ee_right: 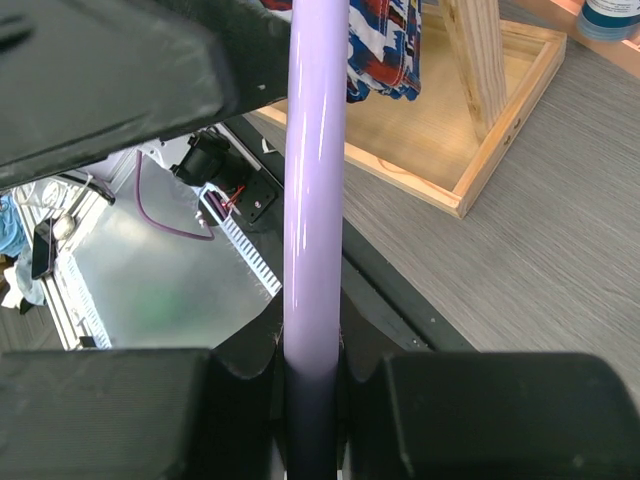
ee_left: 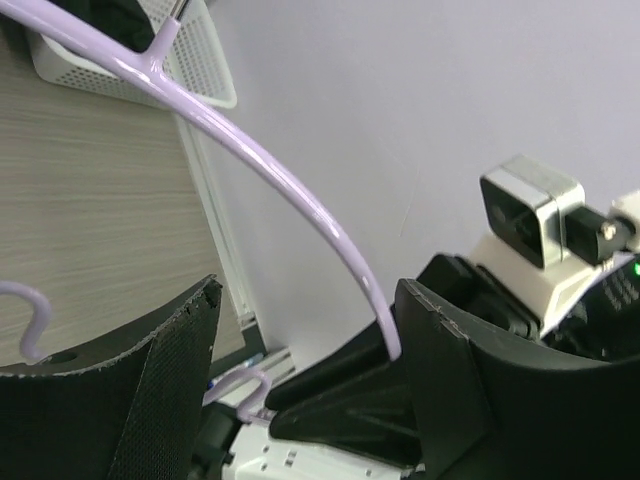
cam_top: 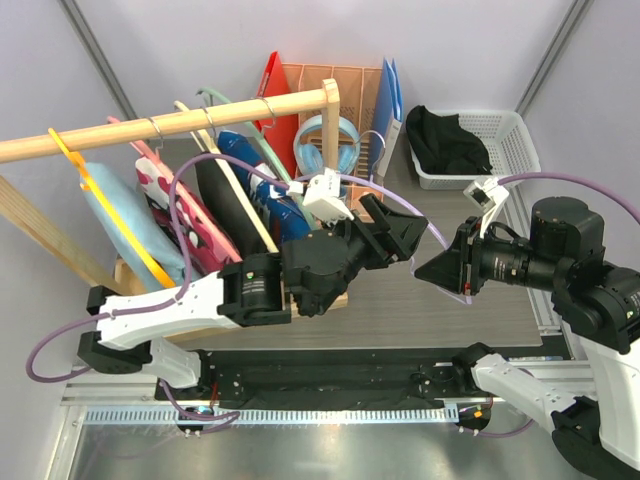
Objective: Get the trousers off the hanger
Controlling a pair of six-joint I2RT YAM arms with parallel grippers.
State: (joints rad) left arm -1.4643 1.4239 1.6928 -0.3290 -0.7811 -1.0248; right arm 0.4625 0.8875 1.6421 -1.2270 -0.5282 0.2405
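Observation:
My right gripper (cam_top: 432, 268) (ee_right: 315, 370) is shut on a bare lilac hanger (cam_top: 400, 205) (ee_right: 316, 180) and holds it above the table. My left gripper (cam_top: 405, 232) (ee_left: 310, 380) is open right in front of it. The hanger's arm (ee_left: 290, 190) runs down between the left jaws, close to the right finger (ee_left: 480, 380). The black trousers (cam_top: 445, 140) lie in the white basket (cam_top: 520, 135). The dark blue printed trousers (cam_top: 283, 212) (ee_right: 385, 45) hang on the wooden rack (cam_top: 170, 125), above its tray (ee_right: 500, 150).
The rack carries several other hangers, with a light-blue cloth (cam_top: 115, 215) and a pink floral garment (cam_top: 185, 215). A wooden file holder (cam_top: 335, 95) with red and blue folders stands behind. The basket also shows in the left wrist view (ee_left: 205, 75).

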